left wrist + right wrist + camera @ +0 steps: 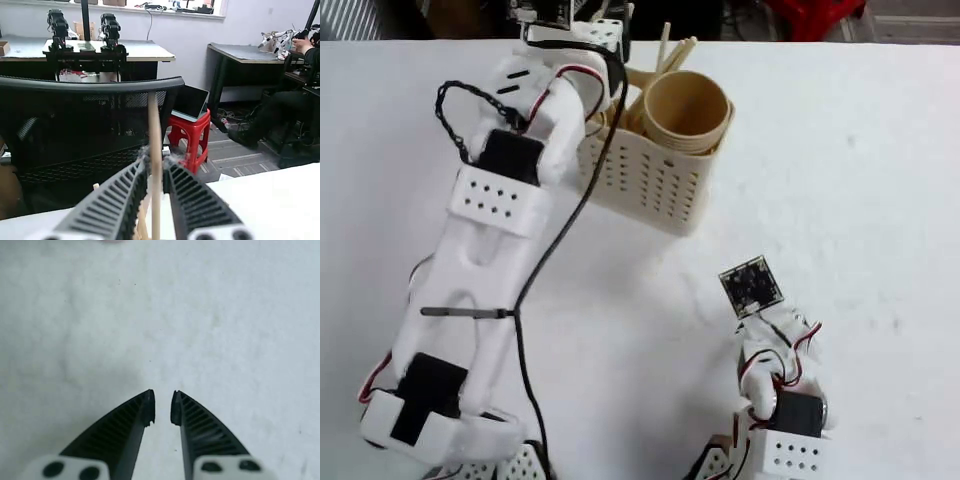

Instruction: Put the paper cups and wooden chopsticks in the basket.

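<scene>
A white perforated basket [655, 185] stands at the back middle of the table. Stacked tan paper cups [686, 108] sit inside it, and wooden chopsticks [672, 52] stick up behind the cups. My left arm [505, 200] stretches from the near left up to the basket's far left corner. My left gripper [155, 162] is shut on one upright wooden chopstick [153, 125]; more chopstick ends [142, 220] show below it. My right gripper [162, 407] is slightly open with nothing between its fingers, just above the bare table.
The right arm [780, 400] sits folded at the near right edge of the white table [860, 200]. Beyond the table's far edge stand a black mesh chair [75, 120] and a red stool [192, 132].
</scene>
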`<state>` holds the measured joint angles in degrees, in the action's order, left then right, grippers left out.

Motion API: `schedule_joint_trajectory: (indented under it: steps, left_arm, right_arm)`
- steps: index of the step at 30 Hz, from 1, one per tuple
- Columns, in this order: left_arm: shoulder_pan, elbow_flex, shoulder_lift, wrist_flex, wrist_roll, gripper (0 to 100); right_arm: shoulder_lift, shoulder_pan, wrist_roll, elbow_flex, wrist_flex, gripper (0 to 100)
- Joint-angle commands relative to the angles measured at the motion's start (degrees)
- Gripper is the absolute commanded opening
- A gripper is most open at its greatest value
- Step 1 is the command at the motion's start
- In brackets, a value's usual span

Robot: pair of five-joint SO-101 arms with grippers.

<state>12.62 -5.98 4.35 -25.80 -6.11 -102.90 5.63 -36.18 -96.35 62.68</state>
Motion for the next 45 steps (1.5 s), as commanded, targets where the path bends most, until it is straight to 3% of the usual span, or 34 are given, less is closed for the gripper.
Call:
schedule_joint_trajectory:
  steps: [1, 5, 12, 17, 22, 26, 31, 40, 42, 45]
  left_arm:
    - [-0.6, -3.3, 0.7, -0.1, -0.8, 8]
    - [-0.6, -3.1, 0.7, -0.6, -0.8, 8]
    - [-0.6, -2.6, 2.9, -8.3, -0.7, 8]
    - [-0.7, 0.5, 10.7, -19.2, -0.7, 8]
    - [-0.6, 12.1, 24.9, -30.4, -0.7, 8]
    - [-0.6, 30.4, 36.2, -31.6, -0.7, 8]
    - [-1.7, 57.5, 48.8, -20.4, -0.7, 8]
    - [-13.3, 100.8, 73.0, 18.4, -0.7, 8]
    - [-15.1, 103.3, 77.3, 19.0, -0.7, 8]
    - [-19.0, 103.4, 81.5, 11.4, -1.0, 8]
  right_arm:
    - [-0.6, 0.2, -0.4, -0.5, -0.5, 7.0]
    - [-0.6, 0.2, -0.4, -0.5, -0.5, 7.0]
    - [-0.6, 0.2, -0.4, -0.5, -0.5, 7.0]
    - [-0.6, 0.2, -0.4, -0.5, -0.5, 7.0]
    - [-0.6, 0.2, -0.4, -0.5, -0.5, 7.0]
    - [-0.6, 0.2, -0.4, -0.5, -0.5, 7.0]
    - [-0.6, 0.2, -0.4, -0.5, -0.5, 7.0]
    - [-0.6, 0.2, -0.4, -0.5, -0.5, 7.0]
    - [-0.6, 0.2, -0.4, -0.5, -0.5, 7.0]
    - [-0.6, 0.2, -0.4, -0.5, -0.5, 7.0]
